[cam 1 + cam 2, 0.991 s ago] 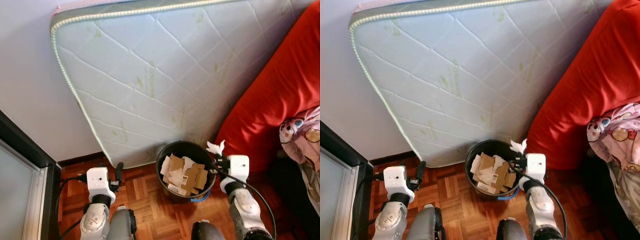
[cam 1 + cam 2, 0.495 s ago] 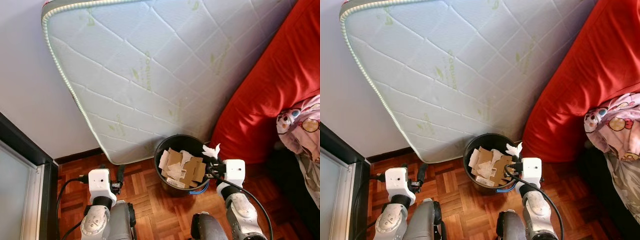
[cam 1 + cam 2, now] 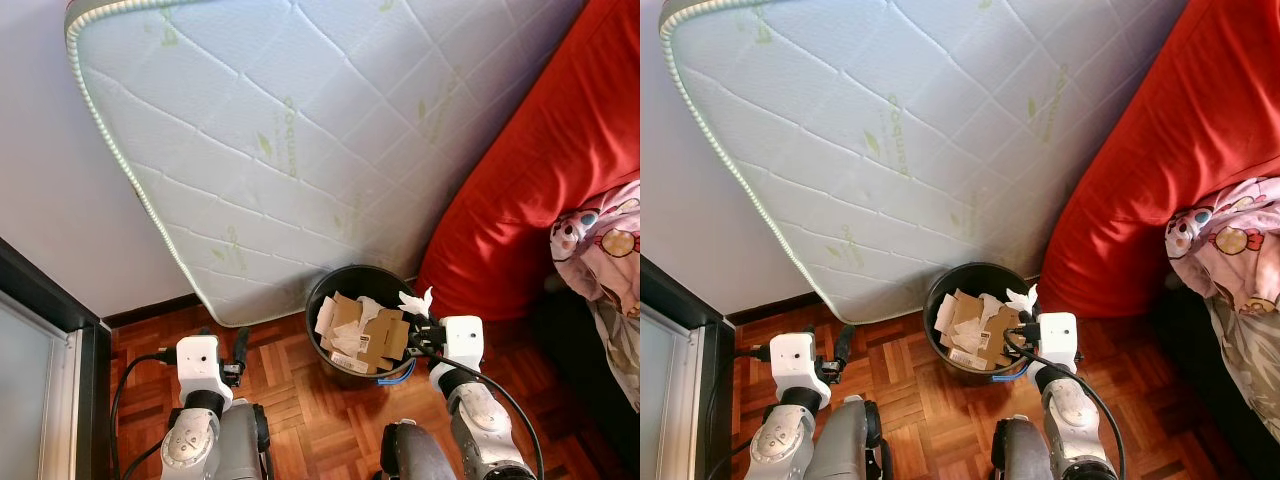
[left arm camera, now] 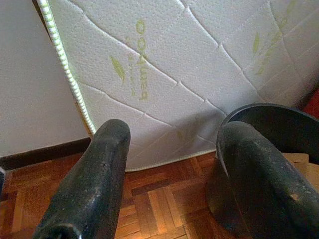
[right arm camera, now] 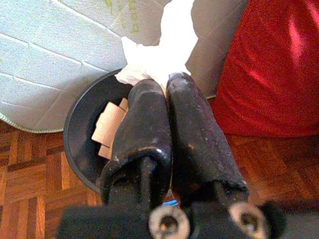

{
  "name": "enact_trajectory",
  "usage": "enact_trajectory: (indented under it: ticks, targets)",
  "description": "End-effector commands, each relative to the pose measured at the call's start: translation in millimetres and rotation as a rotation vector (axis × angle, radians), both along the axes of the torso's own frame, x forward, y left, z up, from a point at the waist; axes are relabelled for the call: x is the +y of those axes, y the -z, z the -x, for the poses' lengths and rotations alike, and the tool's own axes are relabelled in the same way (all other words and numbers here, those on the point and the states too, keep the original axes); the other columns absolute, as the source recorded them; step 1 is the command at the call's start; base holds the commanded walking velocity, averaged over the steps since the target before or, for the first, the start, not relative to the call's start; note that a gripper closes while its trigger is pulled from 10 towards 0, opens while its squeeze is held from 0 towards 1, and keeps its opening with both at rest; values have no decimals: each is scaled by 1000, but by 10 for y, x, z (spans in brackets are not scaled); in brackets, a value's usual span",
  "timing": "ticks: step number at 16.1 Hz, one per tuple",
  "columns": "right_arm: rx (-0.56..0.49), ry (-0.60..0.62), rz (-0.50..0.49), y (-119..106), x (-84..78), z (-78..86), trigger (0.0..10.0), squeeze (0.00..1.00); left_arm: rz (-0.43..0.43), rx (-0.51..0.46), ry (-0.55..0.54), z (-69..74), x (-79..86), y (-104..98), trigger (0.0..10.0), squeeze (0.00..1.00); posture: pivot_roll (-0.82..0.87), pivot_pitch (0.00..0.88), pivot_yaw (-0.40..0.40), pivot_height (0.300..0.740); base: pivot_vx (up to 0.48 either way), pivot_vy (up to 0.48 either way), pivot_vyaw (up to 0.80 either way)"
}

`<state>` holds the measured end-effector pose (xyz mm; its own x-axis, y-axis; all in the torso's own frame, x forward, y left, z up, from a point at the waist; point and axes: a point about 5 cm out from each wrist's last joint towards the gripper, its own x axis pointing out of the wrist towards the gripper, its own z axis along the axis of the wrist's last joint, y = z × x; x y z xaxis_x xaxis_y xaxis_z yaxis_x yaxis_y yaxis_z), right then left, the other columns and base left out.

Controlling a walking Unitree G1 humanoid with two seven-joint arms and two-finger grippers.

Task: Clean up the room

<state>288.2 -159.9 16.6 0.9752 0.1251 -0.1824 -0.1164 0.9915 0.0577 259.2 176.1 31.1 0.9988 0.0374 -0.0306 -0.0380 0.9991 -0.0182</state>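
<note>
Floor: wooden parquet [image 3: 300, 400] runs underfoot, reddish brown, with no loose litter visible on the stretch the head views cover.
Left gripper [image 4: 169, 164]: held low over the floor beside the bin, fingers spread wide with nothing between them; this arm looks idle.
Right gripper [image 5: 167, 92]: raised at the near right edge of the bin, fingers pressed together on a crumpled white tissue [image 5: 162, 55], which sticks out past the fingertips.
Tissue position: in the head view the tissue [image 3: 413, 300] hangs just at the rim, roughly above the bin's right side; whether it is fully over the opening I cannot tell.
Bin [image 3: 325, 295]: black, round, standing on the floor against the foot of the mattress; already holds a pile of cardboard scraps [image 3: 365, 335] and some paper.
Mattress [image 3: 300, 150]: white quilted, leaning upright against the wall behind the bin.
Sofa [image 3: 540, 190]: red, to the right of the bin, with a patterned pink cloth [image 3: 600, 250] lying on its far right side.
Done so far: judging by the bin's contents, a fair share of rubbish is already collected.
Left to do: the tissue is not yet dropped; letting it go over the opening seems the step in hand, and the pink cloth may yet need tidying.
</note>
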Motion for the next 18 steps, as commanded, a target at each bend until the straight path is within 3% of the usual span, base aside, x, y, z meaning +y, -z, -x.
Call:
enact_trajectory:
  ticks: [1, 6, 18]
  targets:
    - [22, -24, 20, 34, 16, 23, 10000, 0, 8, 12, -23, 32, 25, 15, 10000, 0, 36, 220, -12, 612, 0, 0, 0]
    - [9, -61, 40, 31, 60, 38, 10000, 0, 9, 20, -27, 22, 17, 15, 10000, 0, 34, 230, -8, 612, 0, 0, 416]
    - [56, -65, 31, 73, 71, 22, 10000, 0, 10, 25, -20, 4, 2, 0, 10000, 0, 44, 250, 7, 612, 295, 0, 0]
